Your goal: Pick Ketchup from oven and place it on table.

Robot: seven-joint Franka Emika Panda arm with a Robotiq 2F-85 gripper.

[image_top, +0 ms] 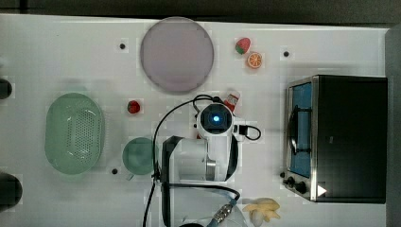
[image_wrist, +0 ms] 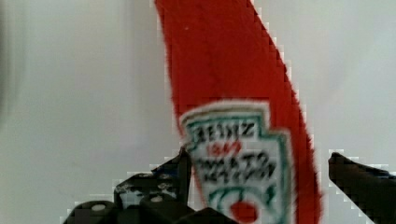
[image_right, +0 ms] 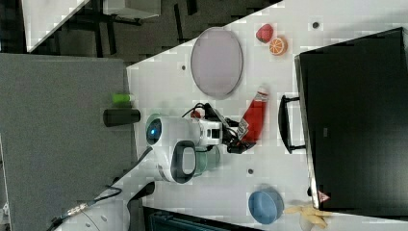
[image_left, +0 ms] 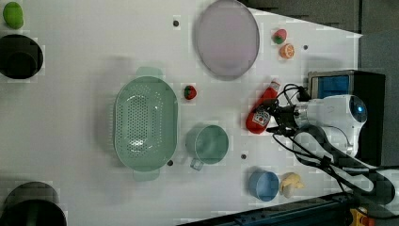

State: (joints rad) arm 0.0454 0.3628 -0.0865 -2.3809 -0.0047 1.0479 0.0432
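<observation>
The ketchup bottle [image_left: 261,111] lies on its side on the white table [image_left: 84,117], outside the toaster oven [image_top: 347,137], which sits at about three o'clock from it in the top view. In the left view its white cap points toward one o'clock, toward the orange slice.

The likely trouble from here is a nudge on the way out. The bottle lies between the fingers of the gripper [image_left: 276,117], and in the wrist view one finger [image_wrist: 159,186] looks to be touching or just beside the label while the other stands apart from the red body. If the arm lifts at a slant or swings sideways, that near finger could drag or roll the bottle, since a round bottle on its side turns easily. In my judgement a straight lift is the safe way off.

The jaws stand apart, straddling the bottle's lower body. They clamp nothing, and the bottle's weight seems to rest on the table.
</observation>
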